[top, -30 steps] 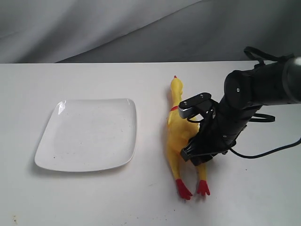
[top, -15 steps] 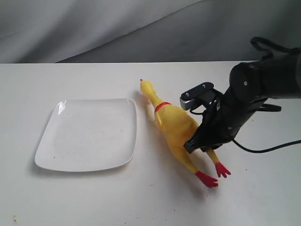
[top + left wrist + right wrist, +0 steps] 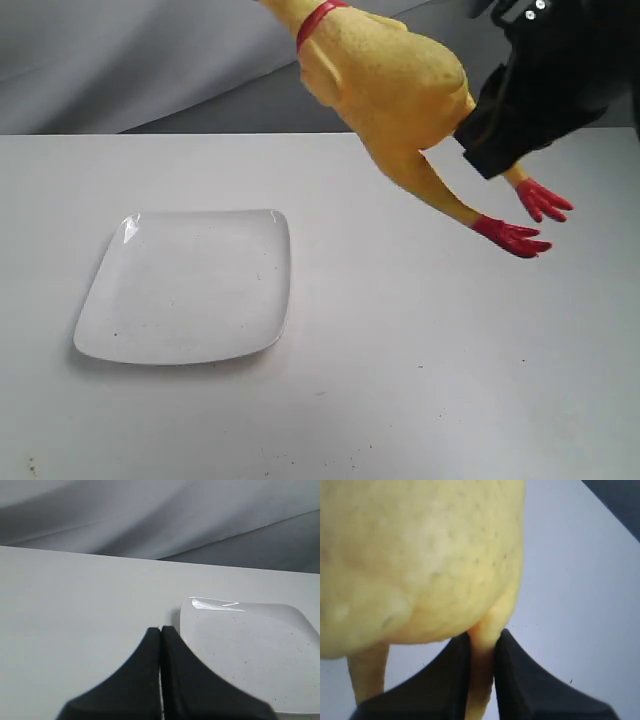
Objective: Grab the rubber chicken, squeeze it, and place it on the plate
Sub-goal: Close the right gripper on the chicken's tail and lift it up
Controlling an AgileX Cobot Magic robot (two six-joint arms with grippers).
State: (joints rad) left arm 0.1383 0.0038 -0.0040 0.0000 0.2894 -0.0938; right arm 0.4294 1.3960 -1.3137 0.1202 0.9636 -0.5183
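Table (image 3: 400,400) is carrying the plate (image 3: 190,285) at left; rubber chicken (image 3: 385,75) is hanging in air, above and right of the plate, long axis sloping neck-high to feet-low; right gripper (image 3: 482,636) is clamping one leg, jaws nearly together; left gripper (image 3: 160,630), closed on nothing, is held still above the table near the plate.

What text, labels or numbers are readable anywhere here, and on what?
None readable in any view.
The rubber chicken carries no print, the plate shows only tiny dark specks, and the right gripper and left gripper are plain black.
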